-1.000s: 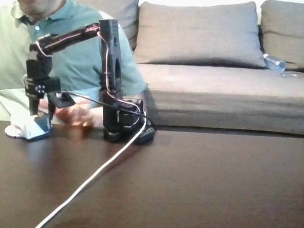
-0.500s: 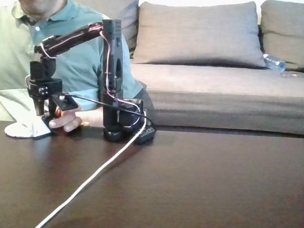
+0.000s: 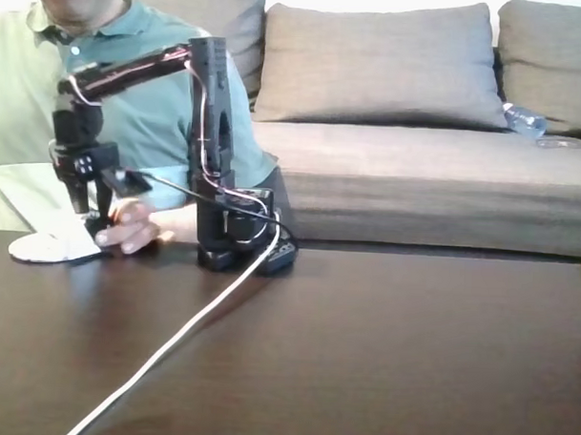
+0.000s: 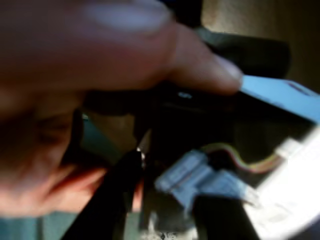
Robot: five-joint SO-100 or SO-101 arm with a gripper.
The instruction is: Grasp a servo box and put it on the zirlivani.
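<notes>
Servo box (image 4: 285,95): pale flat face under fingertip of person's hand (image 3: 128,229), near gripper (image 3: 88,209); hard to place in fixed view. Probably light, stiff cardboard (crushable); best pinched across opposite sides. Zirlivani (image 3: 43,247) flat on dark table (image 3: 381,354), below gripper. Jaw state: cannot tell.

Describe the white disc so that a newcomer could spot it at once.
In the fixed view, find the dark table and follow its far edge to the left end, under the arm's gripper. There lies the zirlivani: flat, round, white, beside a person's hand.
</notes>
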